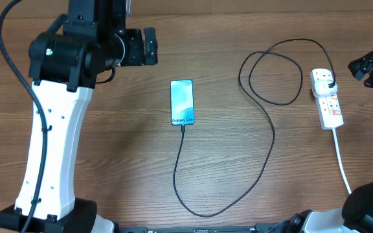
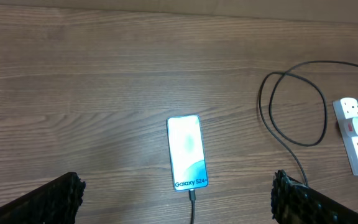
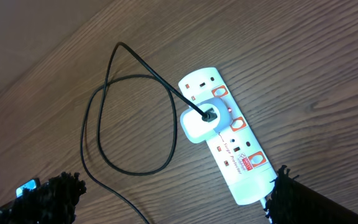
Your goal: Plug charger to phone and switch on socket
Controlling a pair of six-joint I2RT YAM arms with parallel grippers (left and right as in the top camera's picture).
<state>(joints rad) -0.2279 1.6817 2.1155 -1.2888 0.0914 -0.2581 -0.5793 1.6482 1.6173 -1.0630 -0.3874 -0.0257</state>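
Left hand (image 2: 176,198) and right hand (image 3: 178,180) both hang spread and empty above the tabletop (image 1: 122,149); phone (image 1: 182,101) lies screen-up at centre, charger (image 1: 175,175) joined to its lower edge, looping right into the socket (image 1: 327,98) beneath the right hand

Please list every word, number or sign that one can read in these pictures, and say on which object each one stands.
"Galaxy S24+": near the lower edge of the bright light-blue screen of the slim dark-edged smartphone.
Red print and small marks on the white elongated plastic power strip: too small and blurred to read.
No other text shows.
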